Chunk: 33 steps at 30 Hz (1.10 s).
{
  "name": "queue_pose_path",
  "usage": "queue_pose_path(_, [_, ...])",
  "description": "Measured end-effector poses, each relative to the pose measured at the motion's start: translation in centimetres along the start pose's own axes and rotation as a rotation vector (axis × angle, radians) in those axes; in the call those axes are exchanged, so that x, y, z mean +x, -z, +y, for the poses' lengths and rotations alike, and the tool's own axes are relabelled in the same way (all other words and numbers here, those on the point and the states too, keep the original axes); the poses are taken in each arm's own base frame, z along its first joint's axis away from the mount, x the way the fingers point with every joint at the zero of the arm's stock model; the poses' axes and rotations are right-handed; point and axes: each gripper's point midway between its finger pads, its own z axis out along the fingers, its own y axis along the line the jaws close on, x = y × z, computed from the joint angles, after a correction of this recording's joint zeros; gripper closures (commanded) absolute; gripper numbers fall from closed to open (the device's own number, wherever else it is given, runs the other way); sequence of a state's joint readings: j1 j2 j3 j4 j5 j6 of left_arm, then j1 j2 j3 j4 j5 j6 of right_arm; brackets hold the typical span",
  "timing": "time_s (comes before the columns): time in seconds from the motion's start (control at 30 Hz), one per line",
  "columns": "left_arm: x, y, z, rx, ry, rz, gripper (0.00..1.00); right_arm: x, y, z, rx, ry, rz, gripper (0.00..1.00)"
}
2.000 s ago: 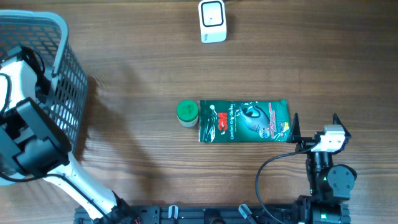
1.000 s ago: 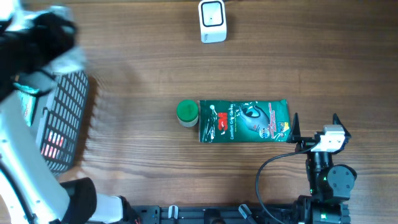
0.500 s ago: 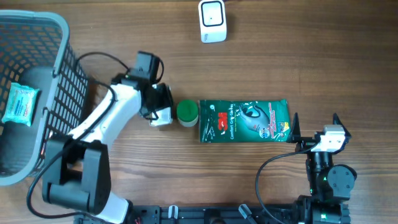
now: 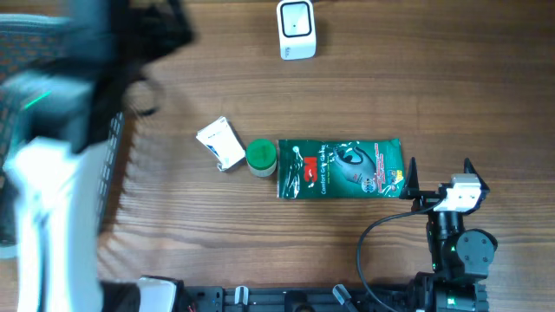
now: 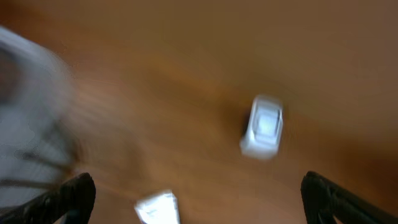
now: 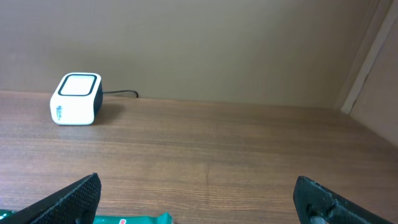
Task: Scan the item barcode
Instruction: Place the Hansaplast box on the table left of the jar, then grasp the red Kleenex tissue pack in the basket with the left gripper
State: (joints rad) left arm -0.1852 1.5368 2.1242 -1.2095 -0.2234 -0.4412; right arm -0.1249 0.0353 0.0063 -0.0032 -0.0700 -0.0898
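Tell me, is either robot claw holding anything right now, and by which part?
Nothing is held: the left gripper and right gripper are both open and empty.

On a wooden table (image 4: 416,87), from above: white scanner (image 4: 297,29) at the far edge, near the middle. Around the centre, a row of three: small white packet (image 4: 220,144), tilted, just beside a round green tub (image 4: 260,158), that tub against the left end of a flat green pouch (image 4: 341,168). At the near right, right gripper (image 4: 439,166), fingers spread wide, empty, just beside the pouch's right end. Along the left, left arm (image 4: 52,165), a white-and-black blur over a grey wire basket (image 4: 111,186).
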Motion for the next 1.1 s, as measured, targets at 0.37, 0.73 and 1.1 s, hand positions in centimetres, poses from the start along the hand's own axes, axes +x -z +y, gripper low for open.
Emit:
queue_pose_path(0.37, [4.8, -0.8, 29.3, -0.720, 0.705, 0.274, 0.00, 0.0, 0.0, 0.0, 0.000, 0.000, 0.000, 0.00])
queue_pose_path(0.73, [25.7, -9.0, 36.5, -0.892, 0.834, 0.696, 0.00, 0.0, 0.0, 0.0, 0.000, 0.000, 0.000, 0.00])
queue_pose_path(1.1, [28.9, -9.2, 36.9, -0.915, 0.841, 0.711, 0.96, 0.0, 0.0, 0.0, 0.000, 0.000, 0.000, 0.00])
